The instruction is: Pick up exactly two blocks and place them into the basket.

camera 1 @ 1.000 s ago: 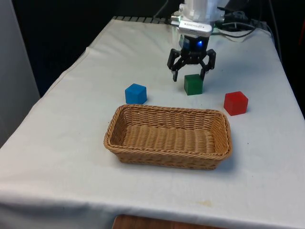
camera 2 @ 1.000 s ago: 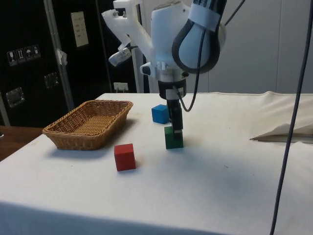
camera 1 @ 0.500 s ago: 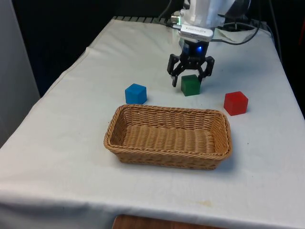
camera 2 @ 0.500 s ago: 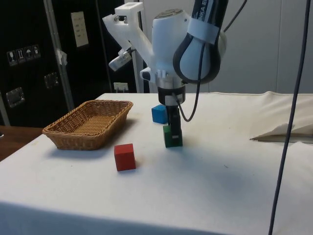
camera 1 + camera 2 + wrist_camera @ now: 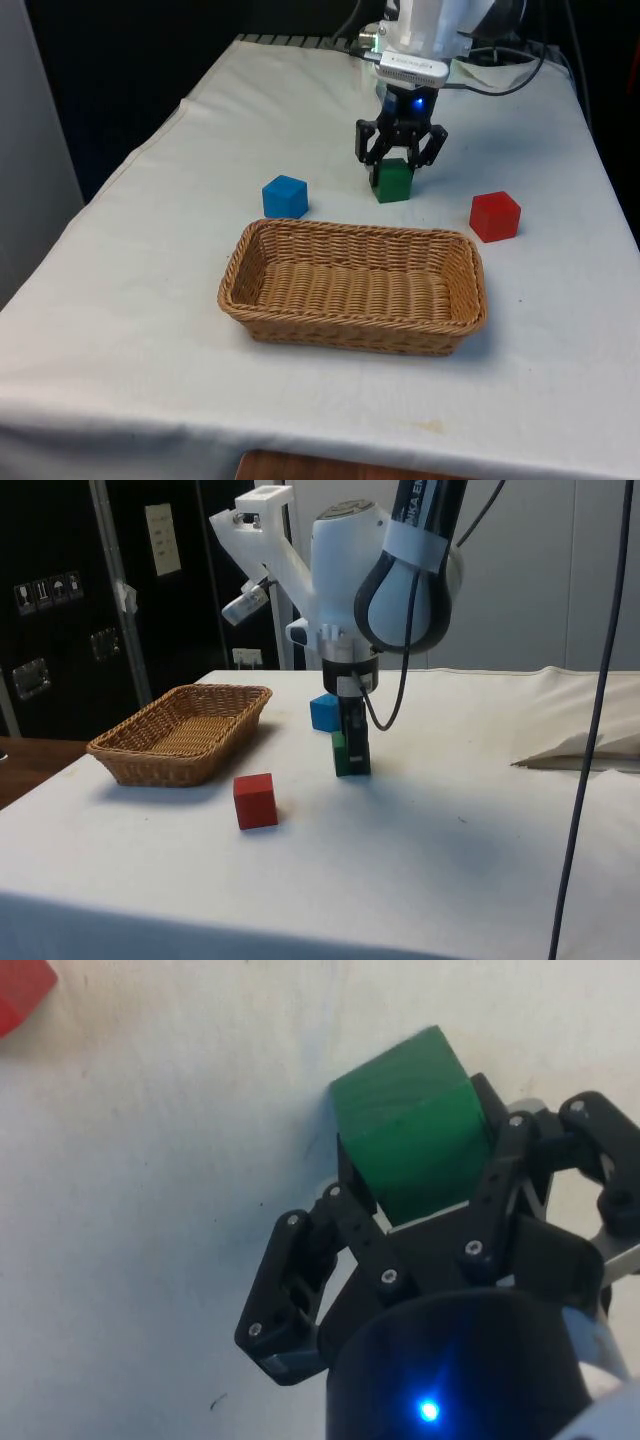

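The green block (image 5: 394, 181) sits on the counter (image 5: 150, 300) beyond the basket's (image 5: 352, 326) far rim, clamped between the gripper's (image 5: 399, 163) fingers (image 5: 355, 1215). The blue block (image 5: 285, 196) lies toward the front view's left, the red block (image 5: 495, 215) toward its right, both beside the basket.

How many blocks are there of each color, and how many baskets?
Green block, held in the claw: 1
Blue block: 1
Red block: 1
Basket: 1
Total: 4 things, 3 blocks and 1 basket.
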